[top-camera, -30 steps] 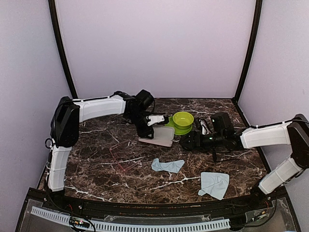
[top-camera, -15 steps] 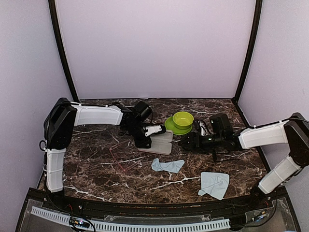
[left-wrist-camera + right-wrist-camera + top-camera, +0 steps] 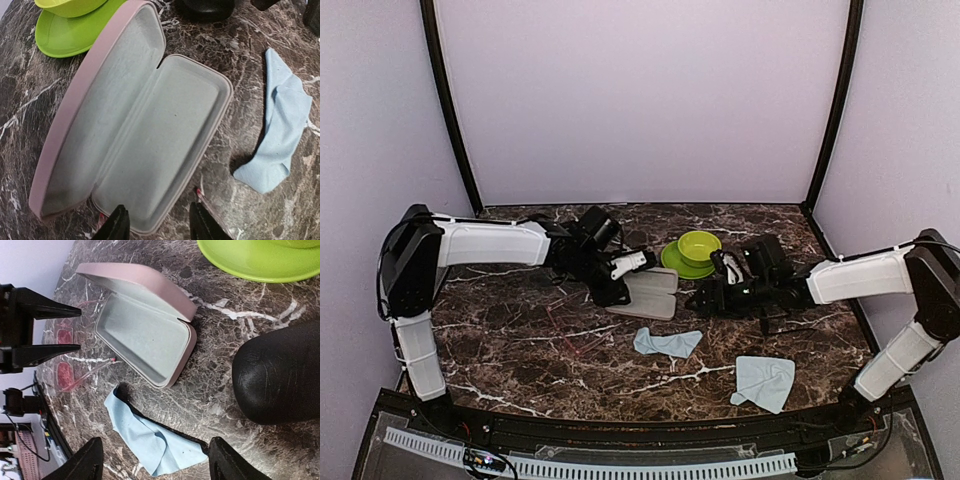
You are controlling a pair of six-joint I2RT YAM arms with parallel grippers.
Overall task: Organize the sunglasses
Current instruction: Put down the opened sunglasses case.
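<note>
The red-pink sunglasses (image 3: pixel 576 327) lie on the marble left of the open pink case (image 3: pixel 651 293); their lenses (image 3: pixel 64 374) and a temple tip (image 3: pixel 198 191) show in the wrist views. My left gripper (image 3: pixel 616 284) hovers at the case's left end (image 3: pixel 135 220), open (image 3: pixel 157 227), with nothing held. Its fingers (image 3: pixel 45 310) stand over that end. My right gripper (image 3: pixel 704 298) is open (image 3: pixel 157 467) over the marble, beside the black oval case (image 3: pixel 280 375), holding nothing.
A green bowl (image 3: pixel 699 245) sits on a green plate (image 3: pixel 65 37) behind the pink case. One blue cloth (image 3: pixel 668 342) lies just in front of the case, also under my right gripper (image 3: pixel 155 440). A second cloth (image 3: pixel 763 382) lies near the front right.
My left arm has dropped lower and drawn its gripper back to the case's left end, jaws a little wider. My right gripper has barely moved and narrowed slightly.
</note>
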